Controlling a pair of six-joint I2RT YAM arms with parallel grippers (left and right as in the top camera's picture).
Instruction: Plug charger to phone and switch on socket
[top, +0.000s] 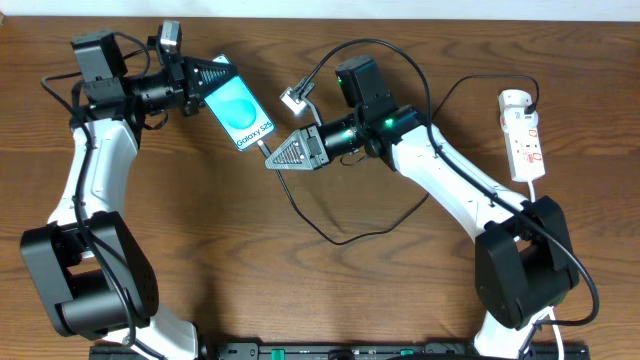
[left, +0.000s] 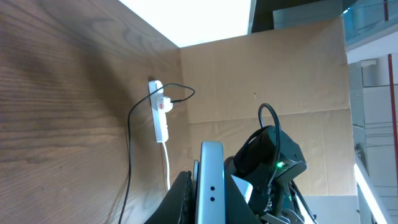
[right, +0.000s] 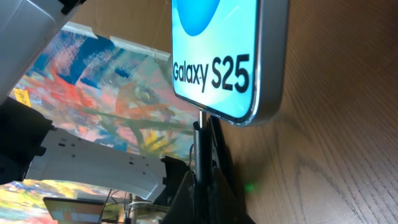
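With the phone (top: 240, 112) gripped by the left tool (top: 222, 75) and the charger (right: 199, 143) by the right tool (top: 272, 157), the charger could be bent if pushed crooked.

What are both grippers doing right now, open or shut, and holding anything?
Left gripper: shut on the phone.
Right gripper: shut on the charger plug, at the phone's bottom edge.

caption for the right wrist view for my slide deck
Right gripper pinches the charger, its plug tip meeting the bottom edge of the lit phone showing Galaxy S25.
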